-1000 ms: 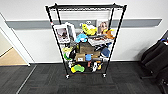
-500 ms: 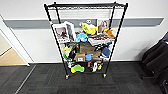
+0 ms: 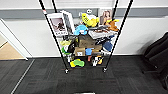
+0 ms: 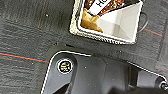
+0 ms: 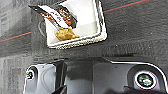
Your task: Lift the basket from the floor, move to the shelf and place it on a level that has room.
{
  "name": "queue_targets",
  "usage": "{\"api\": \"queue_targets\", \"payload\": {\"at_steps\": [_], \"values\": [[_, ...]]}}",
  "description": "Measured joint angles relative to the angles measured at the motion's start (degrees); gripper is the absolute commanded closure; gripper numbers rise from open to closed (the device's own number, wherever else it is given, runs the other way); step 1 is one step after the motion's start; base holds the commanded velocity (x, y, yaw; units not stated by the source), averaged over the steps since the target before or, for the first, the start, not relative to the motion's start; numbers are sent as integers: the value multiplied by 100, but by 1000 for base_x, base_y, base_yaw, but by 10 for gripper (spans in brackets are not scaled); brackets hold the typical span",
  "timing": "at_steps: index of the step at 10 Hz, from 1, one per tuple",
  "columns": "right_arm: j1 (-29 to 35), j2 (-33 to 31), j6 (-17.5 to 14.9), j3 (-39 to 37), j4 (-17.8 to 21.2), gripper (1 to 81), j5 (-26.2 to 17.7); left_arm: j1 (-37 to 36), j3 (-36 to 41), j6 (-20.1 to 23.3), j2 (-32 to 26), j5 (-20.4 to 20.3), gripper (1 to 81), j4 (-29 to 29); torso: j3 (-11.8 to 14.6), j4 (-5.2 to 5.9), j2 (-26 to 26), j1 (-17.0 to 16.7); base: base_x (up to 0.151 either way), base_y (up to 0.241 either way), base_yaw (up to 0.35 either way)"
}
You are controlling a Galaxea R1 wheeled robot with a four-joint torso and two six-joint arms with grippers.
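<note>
The basket (image 4: 75, 26) stands on the floor (image 4: 27, 30) just beyond my left arm's dark plate. It has a cream woven rim and a white lining, and it holds a dark snack packet (image 4: 100, 5) and a tan lump. The same basket (image 5: 82, 43) lies close beyond my right arm's plate. In the head view the shelf (image 3: 53, 37), a black wire rack on castors, stands ahead against the white wall. Toys, books and boxes crowd its tiers. Its uppermost level is cut off by the picture's top edge.
A dark bulky object (image 3: 158, 53) stands at the right by the wall. Tan wooden flooring (image 3: 7, 53) starts at the far left behind a white strip. Thin red lines (image 4: 22, 57) cross the carpet near the basket. Open carpet (image 3: 85, 81) lies between me and the rack.
The whole head picture has shifted, so the camera moved. The rack now looks larger and its top runs off the upper edge. Nothing on the rack has moved.
</note>
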Motion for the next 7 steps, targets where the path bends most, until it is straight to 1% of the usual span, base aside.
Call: {"api": "queue_targets", "payload": {"at_steps": [2, 5, 7], "values": [[50, 6, 22, -5, 0, 10, -2, -184, 11, -2, 28, 163, 10, -88, -94, 0, -293, 190, 0, 0, 0], [121, 89, 37, -13, 0, 10, -9, -291, -52, -2, 85, 306, 10, -152, -112, 0, -879, 561, 0, 0, 0], [129, 87, 48, -16, 0, 10, -79, -256, -299, -2, 180, 347, 10, -161, -113, 0, -1270, 806, 0, 0, 0]]}}
